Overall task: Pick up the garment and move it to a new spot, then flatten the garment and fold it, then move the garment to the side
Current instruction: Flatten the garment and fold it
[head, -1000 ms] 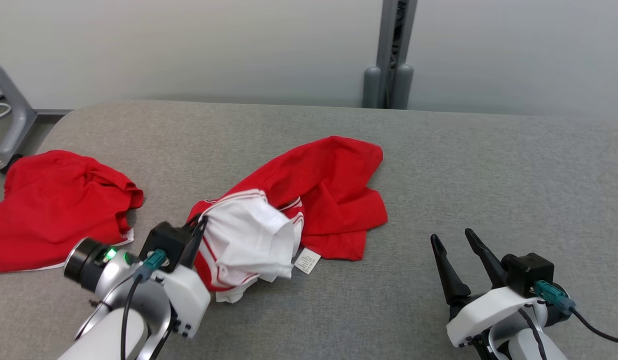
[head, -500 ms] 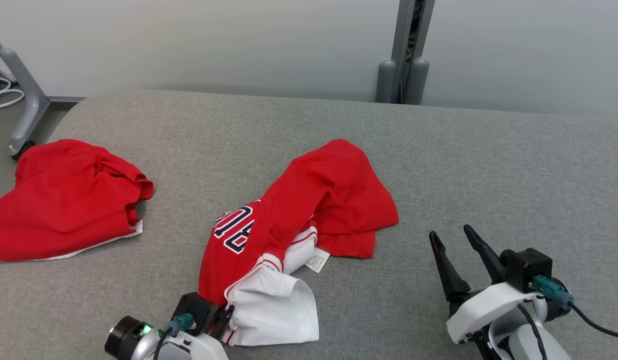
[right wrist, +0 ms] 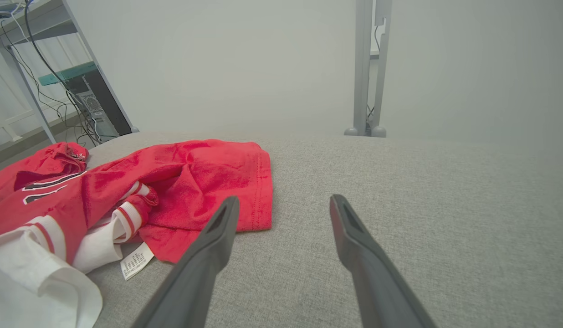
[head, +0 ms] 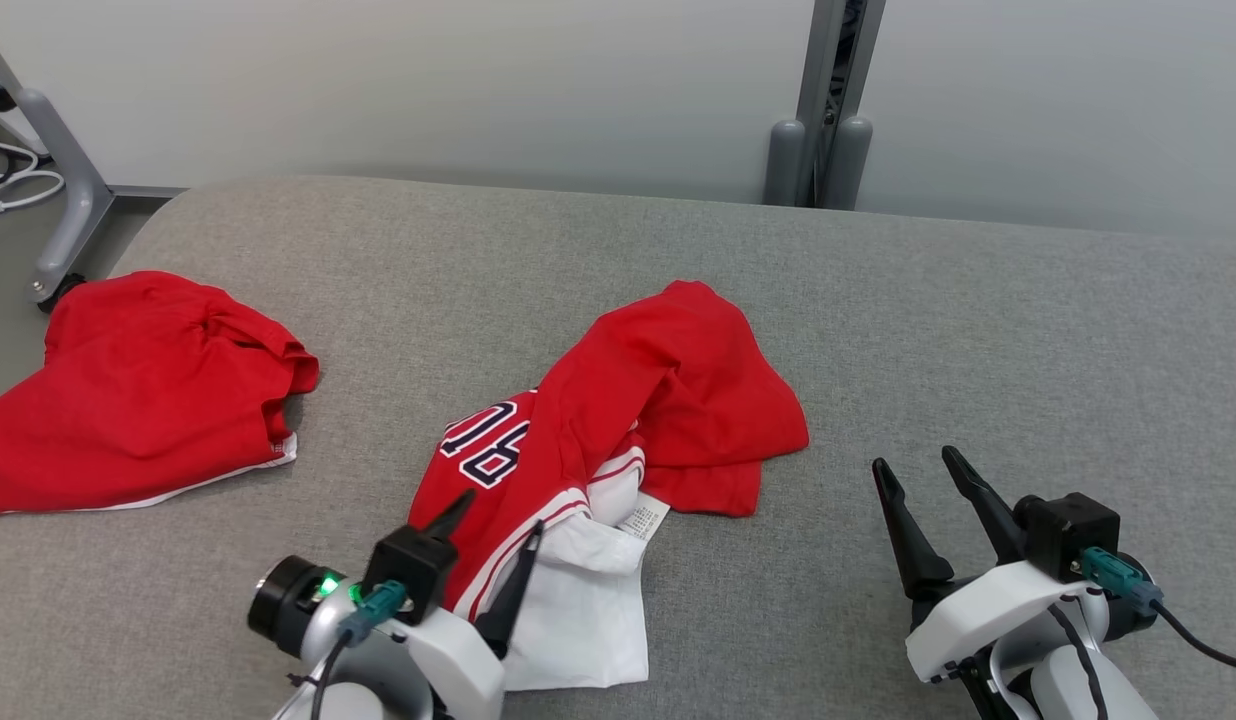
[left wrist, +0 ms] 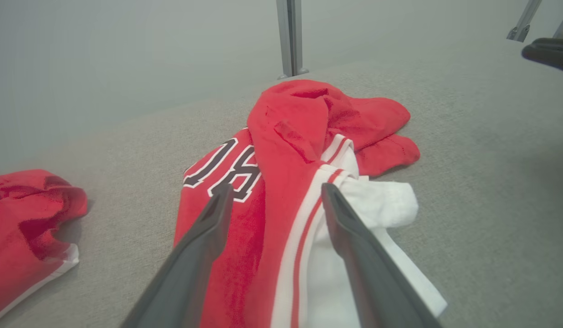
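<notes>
Left end effector (head: 495, 518) gaped wide over the garment (head: 668, 390), seemingly leaving it near the front edge of the surface (head: 928, 310); right end effector (head: 916, 465) idled, wide too.

Left gripper (head: 498, 515), low at lower left of head view, jaws spread wide, two dark fingers pointing up and a little rightward; right gripper (head: 913, 462), lower right, jaws equally wide apart, fingers tilted up and leftward.
</notes>
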Controlling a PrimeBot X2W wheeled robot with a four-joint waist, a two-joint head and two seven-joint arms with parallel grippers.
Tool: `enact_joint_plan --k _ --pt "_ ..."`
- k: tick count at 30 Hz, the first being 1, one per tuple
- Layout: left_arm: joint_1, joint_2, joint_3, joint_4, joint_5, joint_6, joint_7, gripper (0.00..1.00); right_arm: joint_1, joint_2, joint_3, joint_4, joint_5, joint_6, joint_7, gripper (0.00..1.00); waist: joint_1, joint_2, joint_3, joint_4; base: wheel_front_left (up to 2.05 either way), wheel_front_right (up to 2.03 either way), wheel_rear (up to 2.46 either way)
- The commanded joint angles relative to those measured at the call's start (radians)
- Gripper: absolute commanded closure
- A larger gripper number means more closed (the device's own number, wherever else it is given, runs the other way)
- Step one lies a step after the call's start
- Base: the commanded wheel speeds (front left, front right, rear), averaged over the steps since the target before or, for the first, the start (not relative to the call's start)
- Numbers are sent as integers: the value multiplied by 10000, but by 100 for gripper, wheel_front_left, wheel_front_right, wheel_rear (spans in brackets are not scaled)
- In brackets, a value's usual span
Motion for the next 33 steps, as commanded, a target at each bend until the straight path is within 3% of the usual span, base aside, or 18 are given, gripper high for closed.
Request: enact_joint_plan --k 1,8,17,21,22,23,24,29,33 --pt "-100 7 -82 -168 125 24 23 0 67 -59 -30 -36 -53 1 17 0 0 0 18 13 0 0 0" --pt "-200 -131 -637 -757 483 216 640 0 -25 -6 37 -67 -70 1 52 0 0 0 101 -50 0 0 0" --pt "-809 -432 -1087 309 942 244 1112 0 -189 32 94 -18 -72 1 32 0 0 0 198 -341 0 0 0" --pt "-1049 -608 -1325 1440 1026 33 1386 0 -238 48 112 22 -46 1 7 0 0 0 223 -552 0 0 0" --pt "-1048 -771 -1250 1618 842 7 1247 23 -221 41 102 45 -36 1 -4 0 0 0 223 -586 0 0 0" --pt "-1105 -830 -1198 1821 861 38 1118 83 -226 55 100 37 -25 1 -23 0 0 0 228 -636 0 0 0" --pt "-1109 -840 -1231 2058 849 3 1090 100 -215 49 84 46 -18 1 -38 0 0 0 223 -658 0 0 0" --pt "-1183 -983 -1140 2377 635 -199 720 100 -83 44 -48 81 -54 1 -98 0 0 0 144 -596 0 0 0" --pt "-1175 -781 -1012 1932 531 -196 617 100 -9 52 -49 141 -22 1 -115 0 0 0 13 -337 0 0 0"
